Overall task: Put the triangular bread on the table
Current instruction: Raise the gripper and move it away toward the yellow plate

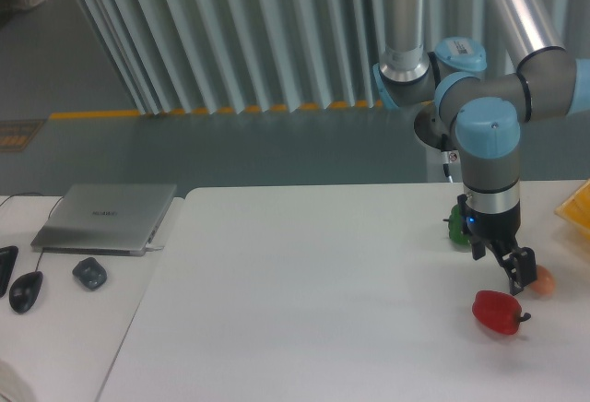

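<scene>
The triangular bread is out of view. My gripper [501,266] hangs well above the right part of the white table [313,291], pointing down. Its two black fingers [522,271] stand apart with nothing visible between them, so it is open. It sits well above a red bell pepper [499,313] and a small orange-brown egg [544,280].
A green object [456,225] lies behind the gripper. A corner of a yellow tray [577,206] shows at the right edge. On the smaller desk to the left are a closed laptop [106,218], a mouse [26,291] and a small dark object [89,274].
</scene>
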`<state>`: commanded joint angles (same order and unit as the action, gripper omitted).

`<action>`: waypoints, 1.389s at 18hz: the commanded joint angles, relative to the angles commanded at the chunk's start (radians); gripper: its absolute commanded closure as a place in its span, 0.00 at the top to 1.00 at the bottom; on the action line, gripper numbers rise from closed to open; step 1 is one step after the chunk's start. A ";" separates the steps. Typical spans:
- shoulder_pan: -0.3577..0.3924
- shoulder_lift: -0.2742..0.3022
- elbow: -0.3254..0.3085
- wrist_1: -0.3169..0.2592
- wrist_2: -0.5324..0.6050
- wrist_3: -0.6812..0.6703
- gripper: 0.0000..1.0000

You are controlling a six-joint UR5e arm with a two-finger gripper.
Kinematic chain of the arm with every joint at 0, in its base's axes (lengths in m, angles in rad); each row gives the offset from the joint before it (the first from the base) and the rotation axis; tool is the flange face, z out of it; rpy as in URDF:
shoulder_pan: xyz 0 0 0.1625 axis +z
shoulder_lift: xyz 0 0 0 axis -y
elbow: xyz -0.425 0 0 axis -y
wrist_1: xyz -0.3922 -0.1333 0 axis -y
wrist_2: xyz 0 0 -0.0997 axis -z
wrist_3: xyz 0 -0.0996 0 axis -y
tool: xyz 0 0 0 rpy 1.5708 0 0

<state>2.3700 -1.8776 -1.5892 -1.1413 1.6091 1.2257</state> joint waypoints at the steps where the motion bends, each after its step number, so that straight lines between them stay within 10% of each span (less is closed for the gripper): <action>1: 0.000 0.000 0.000 0.000 0.002 0.000 1.00; 18: 0.061 0.043 -0.048 0.031 -0.037 -0.048 1.00; 25: 0.095 0.067 -0.077 0.023 0.015 0.173 1.00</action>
<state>2.4651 -1.8101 -1.6659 -1.1183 1.6245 1.3989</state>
